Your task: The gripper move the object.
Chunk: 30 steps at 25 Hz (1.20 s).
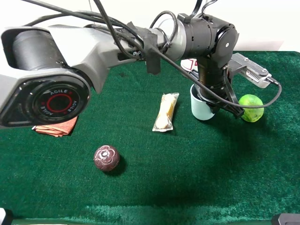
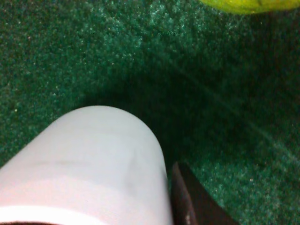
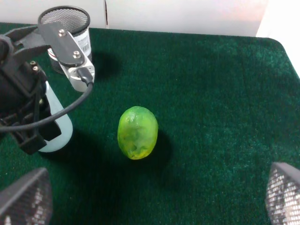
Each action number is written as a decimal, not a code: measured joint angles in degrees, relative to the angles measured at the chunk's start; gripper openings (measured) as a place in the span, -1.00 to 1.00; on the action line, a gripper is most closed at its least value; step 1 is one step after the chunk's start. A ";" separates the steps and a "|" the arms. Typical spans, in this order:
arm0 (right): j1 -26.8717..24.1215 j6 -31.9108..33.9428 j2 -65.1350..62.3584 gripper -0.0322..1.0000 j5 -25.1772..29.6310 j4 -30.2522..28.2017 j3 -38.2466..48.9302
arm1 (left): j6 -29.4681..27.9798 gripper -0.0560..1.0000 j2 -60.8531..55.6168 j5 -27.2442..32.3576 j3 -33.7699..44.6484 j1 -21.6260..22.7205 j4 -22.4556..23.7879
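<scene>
My left jaws sit over the upright pale blue-green plastic cup (image 1: 199,108), far right on the green tabletop (image 1: 187,178). One finger (image 2: 190,199) touches its wall. Whether they pinch, I cannot tell.

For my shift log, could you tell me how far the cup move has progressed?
Done: the approach and the move; the left end effector is at the cup. In hand: the grasp, though I cannot tell if it is closed. Left: letting go and backing off; the cup stands on the green cloth.

Dark green cloth (image 1: 197,183) throughout. Pale blue-green cup (image 1: 200,110); yellow-green fruit (image 1: 251,108) at its 3 o'clock; cream-yellow packet (image 1: 166,111) at 9; maroon flower-patterned ball (image 1: 106,158) at 8; black mesh pot (image 3: 64,18), white label (image 3: 84,41).
</scene>
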 joint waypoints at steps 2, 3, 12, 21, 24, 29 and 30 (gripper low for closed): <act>0.00 0.00 0.00 0.41 0.00 0.00 0.00 | 0.00 -0.73 0.00 0.05 0.00 0.00 0.00; 0.00 0.00 0.00 0.41 0.00 0.00 0.00 | 0.00 -0.73 0.00 0.05 0.00 0.00 0.00; 0.00 0.00 0.00 0.41 0.01 0.00 0.00 | -0.18 -0.15 0.43 1.07 0.00 0.00 -0.31; 0.00 0.00 0.00 0.41 0.01 0.00 0.00 | -0.18 0.78 0.43 0.23 0.00 0.00 -0.41; 0.00 0.00 0.00 0.41 0.01 0.00 0.00 | -0.18 0.88 0.43 -0.09 -0.54 0.00 -0.41; 0.00 0.00 0.00 0.41 0.01 0.00 0.00 | -0.18 0.91 0.43 0.49 -3.28 0.00 -0.48; 0.00 0.00 0.00 0.41 0.01 0.00 0.00 | -0.18 0.91 0.43 1.01 -3.96 0.00 -0.48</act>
